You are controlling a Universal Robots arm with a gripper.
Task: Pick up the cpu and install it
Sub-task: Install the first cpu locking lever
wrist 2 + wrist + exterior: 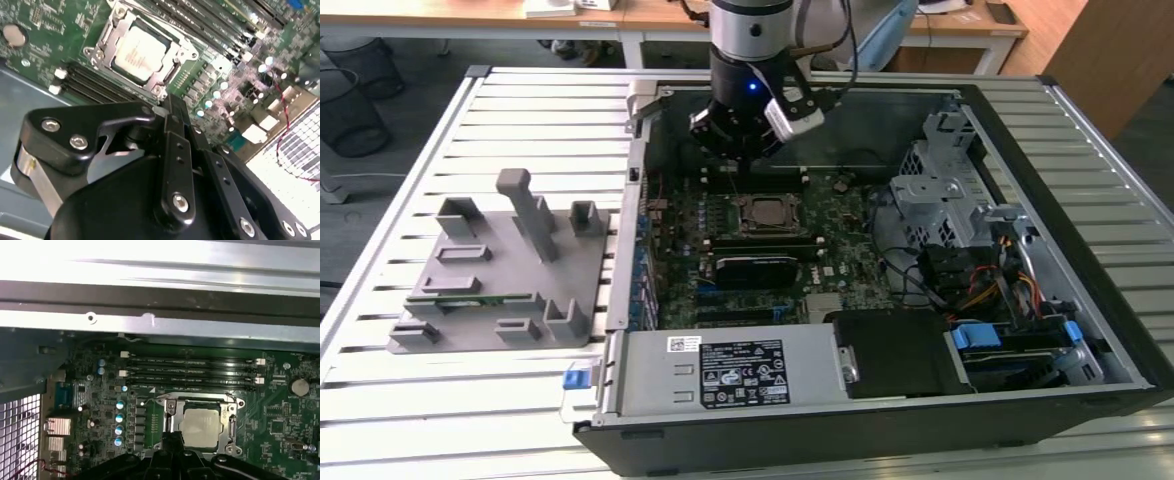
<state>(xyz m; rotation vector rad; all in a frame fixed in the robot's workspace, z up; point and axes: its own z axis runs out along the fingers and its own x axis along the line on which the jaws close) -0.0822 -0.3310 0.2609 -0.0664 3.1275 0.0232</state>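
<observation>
The cpu (137, 53) sits in the motherboard socket (172, 415) inside the open PC case (1067, 300), which rests on a slatted metal bench (520, 120). The hand (742, 150) hovers just above the socket, fingers together, holding nothing.

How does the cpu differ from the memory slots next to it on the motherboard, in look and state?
The cpu is a square chip with a pale metal top; the memory slots are long, narrow, dark strips. The cpu sits inside a silvery metal socket frame; the memory slots have white end clips and look unfilled. Both lie flat on the green motherboard, side by side.
</observation>
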